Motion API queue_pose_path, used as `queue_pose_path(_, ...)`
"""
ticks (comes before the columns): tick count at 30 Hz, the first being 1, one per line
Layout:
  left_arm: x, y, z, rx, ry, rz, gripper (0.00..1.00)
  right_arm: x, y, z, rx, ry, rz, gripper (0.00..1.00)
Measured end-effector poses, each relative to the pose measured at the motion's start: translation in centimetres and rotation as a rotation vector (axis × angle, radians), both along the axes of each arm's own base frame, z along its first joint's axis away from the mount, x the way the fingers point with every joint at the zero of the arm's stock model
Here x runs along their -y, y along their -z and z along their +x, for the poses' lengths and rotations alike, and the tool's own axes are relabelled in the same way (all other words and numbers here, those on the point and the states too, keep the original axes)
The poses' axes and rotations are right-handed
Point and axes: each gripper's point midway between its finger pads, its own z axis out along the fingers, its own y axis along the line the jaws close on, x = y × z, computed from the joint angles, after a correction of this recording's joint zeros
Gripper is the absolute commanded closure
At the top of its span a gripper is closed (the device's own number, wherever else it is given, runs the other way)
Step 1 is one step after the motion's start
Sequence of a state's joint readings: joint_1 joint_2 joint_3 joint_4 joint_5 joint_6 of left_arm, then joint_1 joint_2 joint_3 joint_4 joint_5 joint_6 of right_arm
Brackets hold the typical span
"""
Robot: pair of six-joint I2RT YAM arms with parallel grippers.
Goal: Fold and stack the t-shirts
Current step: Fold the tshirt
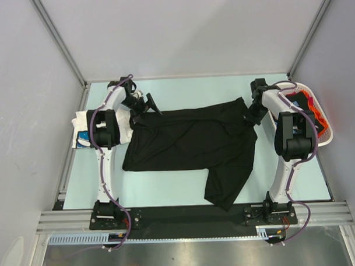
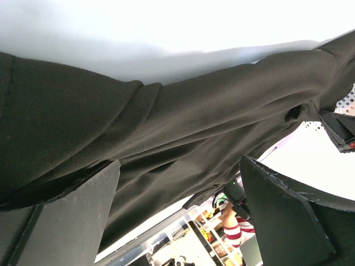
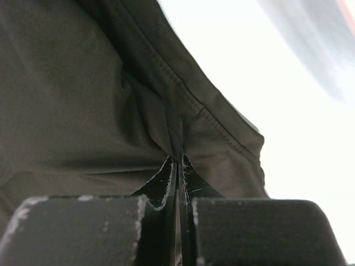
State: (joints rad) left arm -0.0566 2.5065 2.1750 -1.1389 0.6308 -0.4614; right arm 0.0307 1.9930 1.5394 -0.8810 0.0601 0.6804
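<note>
A large black t-shirt lies spread across the middle of the table, with one sleeve trailing toward the front. My left gripper is open at the shirt's far left corner. In the left wrist view the black cloth lies just beyond the spread fingers, not gripped. My right gripper is shut on the shirt's far right corner. In the right wrist view the jaws pinch a fold of black cloth. A folded white printed t-shirt lies at the left edge, under the left arm.
A white slotted basket stands at the right edge and holds orange and dark shirts. Grey walls enclose the table on the left, back and right. The arm bases sit on a black rail at the front edge.
</note>
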Motion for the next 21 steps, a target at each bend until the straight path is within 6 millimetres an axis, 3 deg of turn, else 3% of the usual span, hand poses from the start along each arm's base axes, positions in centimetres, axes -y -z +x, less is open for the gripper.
queue_pose_path(12,0.0,0.0,0.0,0.000,0.001,0.000,0.00,0.8,-1.1,-1.6,-0.017,0.013,-0.027,1.00)
queue_pose_path(21,0.0,0.0,0.0,0.001,0.002,0.000,0.00,0.4,1.9,-3.8,-0.121,0.014,-0.012,1.00)
